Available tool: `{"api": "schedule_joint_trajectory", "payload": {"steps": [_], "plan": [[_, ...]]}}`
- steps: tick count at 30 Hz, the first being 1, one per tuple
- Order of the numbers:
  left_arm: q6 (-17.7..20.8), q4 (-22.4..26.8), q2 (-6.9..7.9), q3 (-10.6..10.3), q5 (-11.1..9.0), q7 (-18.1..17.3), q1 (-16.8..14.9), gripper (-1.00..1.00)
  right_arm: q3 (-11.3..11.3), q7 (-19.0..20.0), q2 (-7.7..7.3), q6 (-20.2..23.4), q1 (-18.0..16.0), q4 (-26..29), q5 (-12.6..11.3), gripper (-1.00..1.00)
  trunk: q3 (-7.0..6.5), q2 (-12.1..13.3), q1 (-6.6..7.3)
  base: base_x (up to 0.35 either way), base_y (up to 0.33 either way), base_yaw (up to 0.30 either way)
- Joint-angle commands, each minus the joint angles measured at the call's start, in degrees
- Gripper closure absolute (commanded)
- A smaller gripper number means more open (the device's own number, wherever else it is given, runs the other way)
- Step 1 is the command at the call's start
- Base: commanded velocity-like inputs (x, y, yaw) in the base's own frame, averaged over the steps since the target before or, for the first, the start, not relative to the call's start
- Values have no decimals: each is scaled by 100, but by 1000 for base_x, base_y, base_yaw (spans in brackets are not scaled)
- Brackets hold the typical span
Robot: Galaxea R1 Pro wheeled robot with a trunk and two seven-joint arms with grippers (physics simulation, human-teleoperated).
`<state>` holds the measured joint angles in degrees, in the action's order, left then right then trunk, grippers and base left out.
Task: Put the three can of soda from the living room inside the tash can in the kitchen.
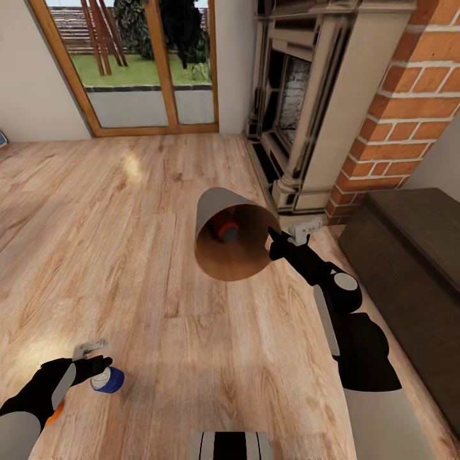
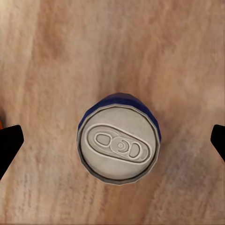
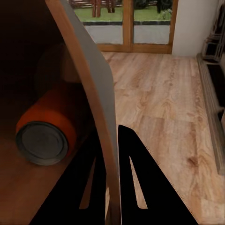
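My right gripper (image 1: 276, 239) is shut on the rim of the tash can (image 1: 217, 207), one finger inside the wall and one outside. It holds the bin off the wood floor, tilted, with the mouth toward me. An orange can of soda (image 1: 225, 230) lies on its side deep in the bin's brown inside (image 3: 47, 131). At the lower left, my left gripper (image 1: 102, 370) is open and hangs straight over a can with a dark blue body and silver top (image 2: 119, 147). This can stands upright on the floor between the spread fingers (image 2: 9, 145). An orange patch (image 1: 54, 414) peeks out from under my left forearm.
The stone fireplace (image 1: 306, 108) and brick chimney (image 1: 409, 108) stand at the back right, with a dark low cabinet (image 1: 409, 255) along the right. Wood-framed glass doors (image 1: 147, 64) are at the back. Open wood floor (image 1: 128, 223) stretches between me and the doors.
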<state>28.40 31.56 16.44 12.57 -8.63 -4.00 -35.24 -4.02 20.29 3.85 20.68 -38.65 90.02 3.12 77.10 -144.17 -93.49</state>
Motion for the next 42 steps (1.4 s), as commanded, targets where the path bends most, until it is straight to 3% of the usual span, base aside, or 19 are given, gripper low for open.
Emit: {"api": "schedule_joint_trajectory", "payload": {"steps": [1, 16, 21, 26, 42], "plan": [[-1, -1, 0, 0, 0, 1, 0, -100, 8, 52, 2, 9, -2, 8, -78, 100, 22, -2, -1, 0, 0, 0], [-8, -2, -13, 0, 2, 5, 0, -100, 24, 54, 1, 29, -2, -31, -54, 100, 354, -22, -40, 0, 0, 0], [-9, -1, -71, 0, 6, 5, 0, -100, 21, 47, 1, 26, 19, -34, -42, 100, 354, -22, -40, 0, 0, 0], [-10, -1, -90, 0, 9, 5, 0, -100, 17, 43, 1, 25, 36, -36, -29, 100, 465, -29, -53, 0, 0, 0], [-2, -1, -91, 0, -8, -7, 0, -100, 7, 12, 1, 24, 92, -45, -22, 100, 465, -29, -53, 7, 0, 0]]}}
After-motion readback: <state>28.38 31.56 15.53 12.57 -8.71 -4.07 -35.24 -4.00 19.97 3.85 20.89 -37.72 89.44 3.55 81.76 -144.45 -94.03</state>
